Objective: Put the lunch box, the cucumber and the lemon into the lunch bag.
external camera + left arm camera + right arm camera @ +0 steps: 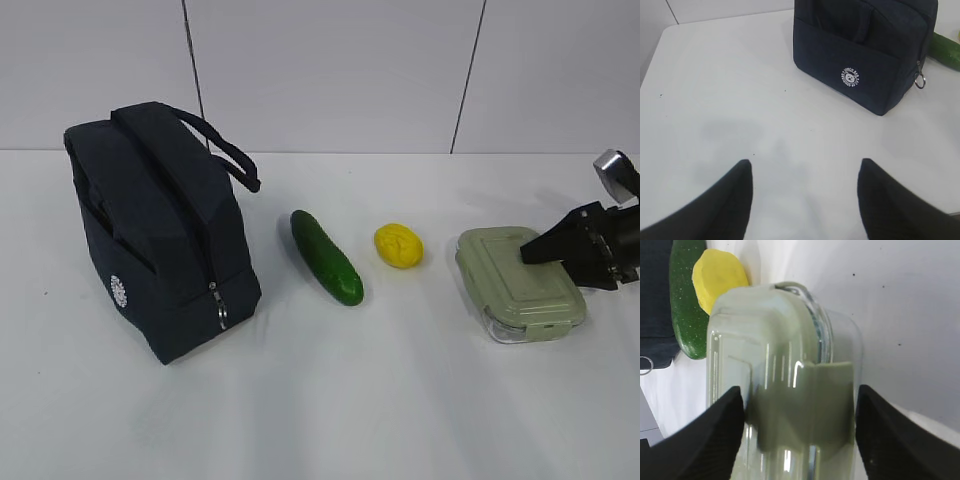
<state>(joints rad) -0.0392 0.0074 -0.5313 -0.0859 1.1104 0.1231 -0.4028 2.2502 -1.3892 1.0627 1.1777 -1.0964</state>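
Note:
The lunch box (515, 285), clear with a sage-green lid, lies flat on the table at the right. My right gripper (540, 250) reaches in from the right edge and is open, with one jaw on each side of the lunch box's lid clip. In the right wrist view the gripper (800, 395) has its left finger against the box and its right finger a little off the lid clip. The yellow lemon (398, 245) and the dark green cucumber (326, 257) lie side by side mid-table. The navy lunch bag (160, 240) stands at the left. My left gripper (805, 170) hangs open over bare table, short of the bag (865, 50).
A white tabletop (330, 400) carries everything, with a pale wall (330, 70) close behind. The bag's metal zipper ring (920, 80) hangs at its corner nearest the cucumber (946, 49). The left arm does not show in the exterior view.

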